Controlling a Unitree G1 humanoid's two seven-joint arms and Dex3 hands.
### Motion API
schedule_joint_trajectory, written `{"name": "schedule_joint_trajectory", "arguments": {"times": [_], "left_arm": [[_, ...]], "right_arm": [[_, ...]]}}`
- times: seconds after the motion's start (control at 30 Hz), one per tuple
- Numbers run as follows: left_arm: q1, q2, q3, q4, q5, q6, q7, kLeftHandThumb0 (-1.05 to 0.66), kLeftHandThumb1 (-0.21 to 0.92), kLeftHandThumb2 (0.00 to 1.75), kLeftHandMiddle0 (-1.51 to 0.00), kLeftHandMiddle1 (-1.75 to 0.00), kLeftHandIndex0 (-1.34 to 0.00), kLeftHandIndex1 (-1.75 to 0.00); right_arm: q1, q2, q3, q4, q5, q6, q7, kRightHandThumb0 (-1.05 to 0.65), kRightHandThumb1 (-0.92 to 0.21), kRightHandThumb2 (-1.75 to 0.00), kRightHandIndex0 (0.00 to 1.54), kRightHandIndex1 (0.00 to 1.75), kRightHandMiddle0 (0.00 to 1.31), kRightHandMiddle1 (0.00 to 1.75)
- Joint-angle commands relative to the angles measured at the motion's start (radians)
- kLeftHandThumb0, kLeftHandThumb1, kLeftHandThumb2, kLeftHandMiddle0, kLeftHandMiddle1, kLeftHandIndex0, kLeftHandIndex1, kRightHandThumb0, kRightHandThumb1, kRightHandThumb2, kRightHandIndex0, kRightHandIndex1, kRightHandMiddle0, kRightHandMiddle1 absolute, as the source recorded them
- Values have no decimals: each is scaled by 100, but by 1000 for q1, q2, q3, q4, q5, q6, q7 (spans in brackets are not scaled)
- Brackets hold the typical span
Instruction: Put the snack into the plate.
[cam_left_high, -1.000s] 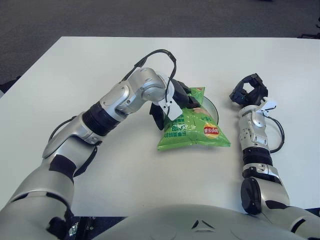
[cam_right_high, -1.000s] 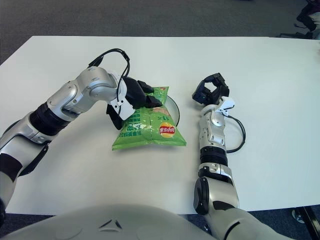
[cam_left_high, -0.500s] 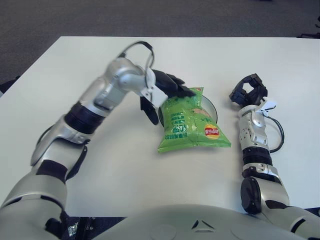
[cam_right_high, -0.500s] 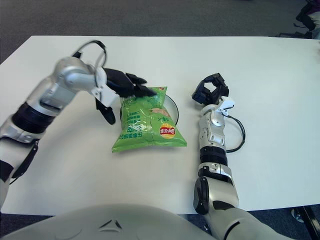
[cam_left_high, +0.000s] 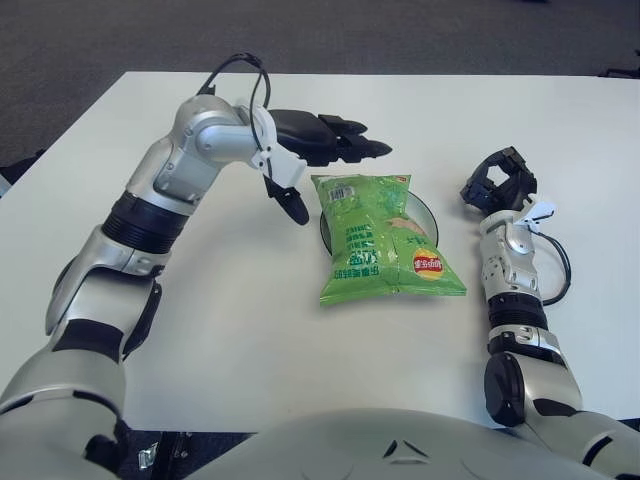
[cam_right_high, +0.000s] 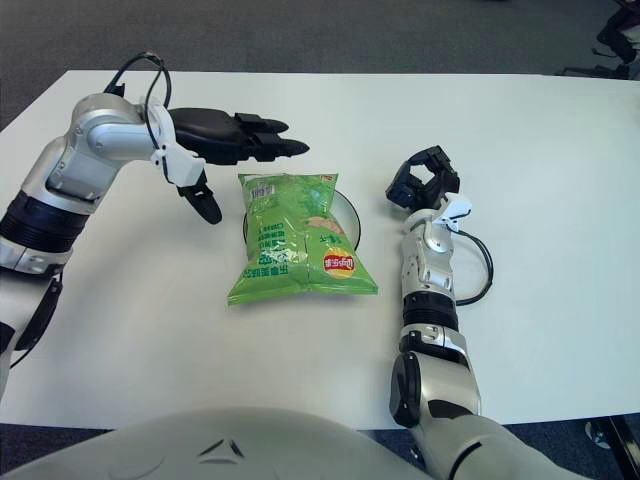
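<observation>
The green snack bag (cam_left_high: 385, 240) lies flat on the plate (cam_left_high: 427, 210), its long side running from 12 to 6 o'clock. The left hand (cam_left_high: 325, 140) hovers at 11 o'clock, fingers straight, holding nothing. The right hand (cam_left_high: 498, 185) rests at 3 o'clock, fingers curled, empty.

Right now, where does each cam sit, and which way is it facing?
Left eye view: on the head, looking forward and down at the white table; shows the left hand open above the snack bag, right hand parked at right, torso below.
Right eye view: beside it, same aim, scene shifted leftward.
Shared: both hands, bag lying on the plate.
</observation>
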Motion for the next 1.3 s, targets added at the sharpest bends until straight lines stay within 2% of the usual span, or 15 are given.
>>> {"name": "schedule_joint_trajectory", "arguments": {"times": [0.0,0.17,0.33,0.63,0.73,0.8,0.87,0.93,1.0,1.2,1.27], "left_arm": [[-22,18,29,29,-23,-44,31,-100,66,41,0,0,0,0],[-36,22,44,72,-44,-104,55,-104,75,31,0,0,0,0],[-20,28,95,125,-141,-101,54,-105,83,24,0,0,0,0],[54,91,195,100,-253,-66,53,-105,83,19,0,0,0,0],[94,88,220,135,-248,-100,97,-105,84,19,0,0,0,0],[124,83,238,173,-237,-138,137,-105,84,18,0,0,0,0],[175,53,268,188,-267,-140,183,-105,84,18,0,0,0,0],[205,5,292,195,-324,-95,216,-104,84,18,0,0,0,0],[212,-15,299,200,-349,-74,229,-104,85,18,0,0,0,0],[226,-49,315,299,-336,-155,276,-105,88,19,0,0,0,0],[251,-50,331,328,-329,-168,305,-105,89,19,0,0,0,0]], "right_arm": [[58,20,-8,52,9,2,2,-52,-22,-143,134,175,69,175],[56,18,-8,59,7,0,4,-52,-23,-143,135,175,69,175],[55,17,-7,61,6,1,8,-52,-23,-143,134,175,69,175],[53,17,-7,68,7,0,15,-52,-23,-142,133,175,69,175],[53,17,-6,70,4,-2,15,-52,-23,-142,133,175,69,175],[53,17,-6,71,3,-3,15,-52,-23,-143,133,175,69,175],[52,17,-8,72,4,-2,15,-52,-23,-143,134,175,69,175],[52,15,-7,73,1,1,13,-52,-23,-142,134,175,69,175],[52,14,-5,74,-1,2,12,-52,-23,-142,134,175,69,175],[57,15,1,69,-7,-3,12,-52,-24,-142,135,175,68,175],[60,16,3,65,-7,-3,13,-52,-24,-142,135,175,68,175]]}}
